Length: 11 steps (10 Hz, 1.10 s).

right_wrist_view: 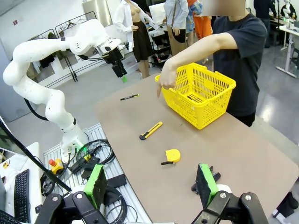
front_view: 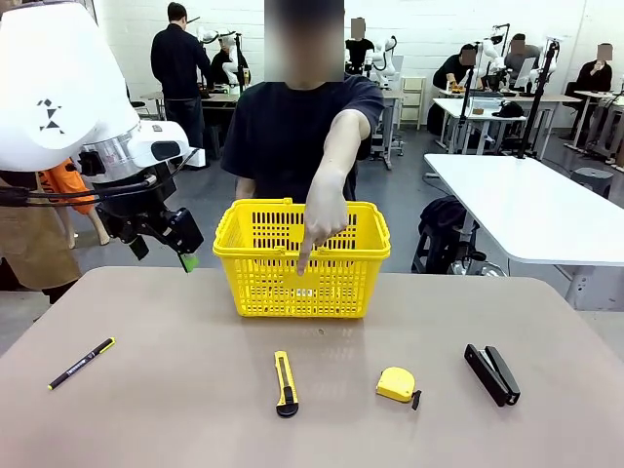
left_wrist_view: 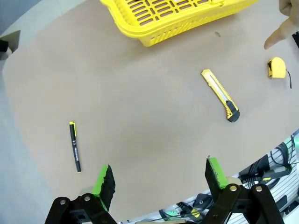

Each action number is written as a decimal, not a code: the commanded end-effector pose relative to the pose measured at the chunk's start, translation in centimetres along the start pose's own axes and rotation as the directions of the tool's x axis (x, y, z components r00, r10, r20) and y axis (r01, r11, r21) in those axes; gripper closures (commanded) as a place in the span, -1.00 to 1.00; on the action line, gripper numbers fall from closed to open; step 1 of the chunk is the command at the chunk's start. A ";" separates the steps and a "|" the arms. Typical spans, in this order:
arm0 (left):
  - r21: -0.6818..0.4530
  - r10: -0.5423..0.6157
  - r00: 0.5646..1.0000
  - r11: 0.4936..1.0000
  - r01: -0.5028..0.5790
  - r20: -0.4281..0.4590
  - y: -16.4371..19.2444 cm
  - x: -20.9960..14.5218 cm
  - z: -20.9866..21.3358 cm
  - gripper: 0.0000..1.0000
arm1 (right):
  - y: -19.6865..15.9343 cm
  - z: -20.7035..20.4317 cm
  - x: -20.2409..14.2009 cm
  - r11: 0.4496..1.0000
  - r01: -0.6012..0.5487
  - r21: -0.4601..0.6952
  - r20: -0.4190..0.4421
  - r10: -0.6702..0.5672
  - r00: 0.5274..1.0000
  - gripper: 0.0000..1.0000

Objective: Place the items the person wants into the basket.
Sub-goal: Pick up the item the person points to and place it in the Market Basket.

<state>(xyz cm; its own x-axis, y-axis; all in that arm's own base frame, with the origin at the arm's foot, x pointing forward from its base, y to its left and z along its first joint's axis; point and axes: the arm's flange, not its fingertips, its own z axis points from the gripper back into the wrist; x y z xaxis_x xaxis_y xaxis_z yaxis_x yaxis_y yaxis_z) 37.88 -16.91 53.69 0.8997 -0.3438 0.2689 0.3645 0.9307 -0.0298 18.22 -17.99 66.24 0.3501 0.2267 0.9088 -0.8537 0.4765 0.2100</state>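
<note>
You had the pen (front_view: 82, 363) lying at eight o'clock on the table (front_view: 175, 419), your left gripper (left_wrist_view: 160, 173) hanging wide and empty at ten, the utility knife (front_view: 285, 382) at six, the basket (front_view: 263, 283) at twelve with the person's hand (front_view: 324, 216) pointing down before it, and your right gripper (right_wrist_view: 150, 179) spread, empty.
</note>
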 end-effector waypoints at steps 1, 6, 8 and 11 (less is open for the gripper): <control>-0.007 -0.003 1.000 1.000 0.003 0.001 -0.3 0.0 0.2 -1.00 | -0.2 0.0 0.1 1.000 -0.018 0.014 0.021 0.017 1.000 -1.00; -0.012 -0.009 1.000 1.000 0.009 0.002 -0.3 0.0 0.1 -1.00 | -0.2 0.0 0.1 1.000 -0.018 0.014 0.021 0.017 1.000 -1.00; 0.070 0.078 0.997 0.994 -0.079 0.013 -8.2 -2.5 -3.4 -1.00 | -0.2 0.0 0.1 1.000 -0.018 0.014 0.021 0.017 1.000 -1.00; 0.084 0.124 0.991 0.989 -0.119 -0.057 -14.2 -3.1 -7.9 -1.00 | -0.2 0.0 0.1 1.000 -0.018 0.014 0.021 0.017 1.000 -1.00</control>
<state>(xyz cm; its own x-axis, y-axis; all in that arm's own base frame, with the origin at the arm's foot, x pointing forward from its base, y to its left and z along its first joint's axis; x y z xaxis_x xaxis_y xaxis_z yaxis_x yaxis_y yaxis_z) 31.27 -28.90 47.10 0.9338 -0.2835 0.2180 0.2898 0.9571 0.0036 18.22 -17.98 66.24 0.3504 0.2271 0.9086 -0.8537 0.4765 0.2101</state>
